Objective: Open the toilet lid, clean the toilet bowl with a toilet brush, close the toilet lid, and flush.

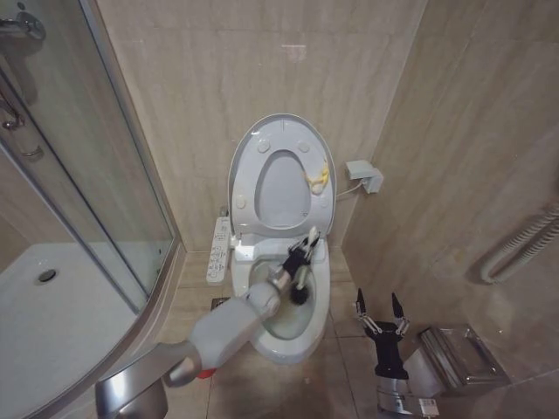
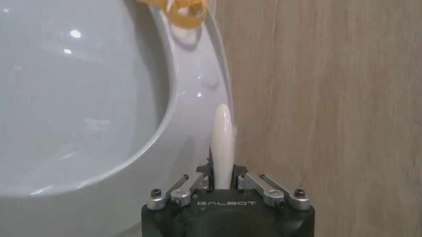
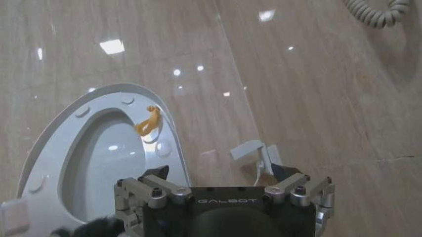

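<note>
Left hand [image 1: 303,253] clenched on the slim white handle of the toilet brush [image 1: 300,281], reaching out over the toilet bowl [image 1: 288,336] in a tiled bathroom corner. Below the hand, the brush's dark bristle head hangs inside the bowl's rim, at the side nearer the back; whether it touches the ceramic cannot be told. In the left wrist view, the rounded tip of the handle [image 2: 222,143] sticks up between the 2 closed fingers, with the raised lid just beyond it.

Behind the hand, the toilet lid [image 1: 281,179] stands upright against the wall with the ring-shaped seat raised against it, a yellow loop [image 1: 318,179] hanging at the seat's edge. A white control panel [image 1: 219,249] sits beside the bowl, on the shower side of the hand.

Right hand [image 1: 380,309] hangs released, fingers spread and empty, low over the floor well apart from the bowl, near a metal fixture [image 1: 454,358] by the side wall. A white wall box [image 1: 364,175] sits beyond it.
</note>
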`<state>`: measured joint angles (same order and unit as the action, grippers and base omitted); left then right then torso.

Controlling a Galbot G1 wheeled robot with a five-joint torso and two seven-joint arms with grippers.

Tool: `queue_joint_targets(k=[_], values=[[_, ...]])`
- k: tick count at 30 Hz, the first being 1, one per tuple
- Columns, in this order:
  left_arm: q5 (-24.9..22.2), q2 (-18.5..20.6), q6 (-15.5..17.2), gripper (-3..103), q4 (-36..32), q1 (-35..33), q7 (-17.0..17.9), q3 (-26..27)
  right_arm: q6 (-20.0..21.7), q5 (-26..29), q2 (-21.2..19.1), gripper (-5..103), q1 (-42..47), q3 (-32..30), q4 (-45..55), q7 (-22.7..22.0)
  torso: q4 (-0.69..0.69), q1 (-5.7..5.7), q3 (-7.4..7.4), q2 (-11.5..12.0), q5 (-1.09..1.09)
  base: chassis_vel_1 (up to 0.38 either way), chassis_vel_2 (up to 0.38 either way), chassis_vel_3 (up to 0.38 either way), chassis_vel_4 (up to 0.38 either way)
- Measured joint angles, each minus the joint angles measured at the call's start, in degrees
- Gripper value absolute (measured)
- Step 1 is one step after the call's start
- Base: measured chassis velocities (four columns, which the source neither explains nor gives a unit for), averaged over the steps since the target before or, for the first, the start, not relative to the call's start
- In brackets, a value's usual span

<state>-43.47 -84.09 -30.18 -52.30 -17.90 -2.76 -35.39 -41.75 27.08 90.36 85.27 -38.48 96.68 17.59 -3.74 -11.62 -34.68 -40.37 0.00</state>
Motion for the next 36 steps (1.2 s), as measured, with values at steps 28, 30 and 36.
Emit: queue_joint_targets(k=[28,30,36], values=[[0.4,1.7,-0.2,19,-0.5,-2.3,-0.3,0.0,-0.1,-1.0,0.9,100,0.4,-0.4,0.5,-0.1,0.05,0.00,-0.01,0.0,0.00,0.000,0.000,0.000,0.000],[0.1,1.2,-0.1,19,-1.9,-1.9,-0.3,0.0,-0.1,-1.0,1.0,100,0.6,-0.6,0.6,-0.1,0.04,0.00,0.00,0.0,0.00,0.000,0.000,0.000,0.000],[1.7,1.7,-0.4,19,1.2,-3.2,-0.4,0.0,-0.2,-1.0,1.2,100,1.0,-0.5,1.2,-0.2,0.08,0.00,-0.01,0.0,0.00,0.000,0.000,0.000,0.000]])
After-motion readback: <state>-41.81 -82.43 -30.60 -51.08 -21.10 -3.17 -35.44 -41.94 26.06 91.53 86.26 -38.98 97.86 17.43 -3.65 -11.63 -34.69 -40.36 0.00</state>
